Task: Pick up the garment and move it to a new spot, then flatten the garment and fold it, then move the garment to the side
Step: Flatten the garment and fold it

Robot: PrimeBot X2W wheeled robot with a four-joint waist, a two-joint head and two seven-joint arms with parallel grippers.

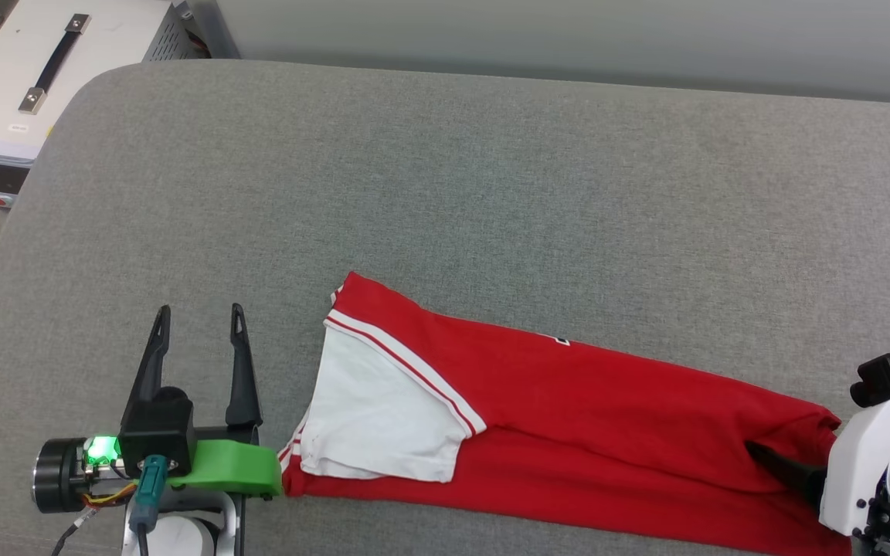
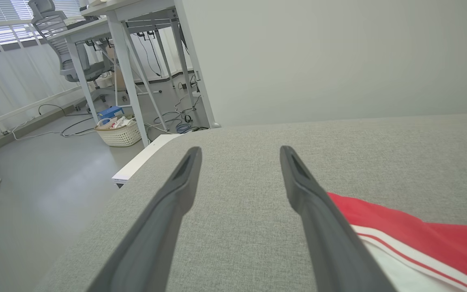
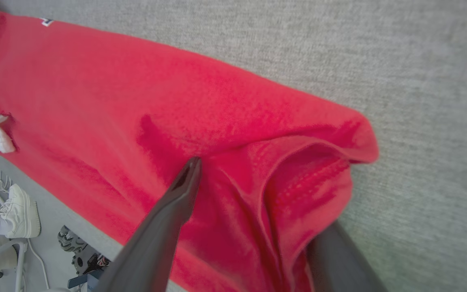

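We see the grey cushion (image 1: 445, 193) with the garment (image 1: 584, 401) along its near edge, folded into a long band. Its axis runs left to right, shoulder end to the left and hem to the right. The right gripper (image 3: 258, 190) reaches in low at the hem, fingers spread, one above a fold and one beneath it. The left gripper (image 1: 200, 310) lies level just beside the shoulder end, wide and empty, pointing away. A white sleeve (image 1: 383, 409) lies on top.
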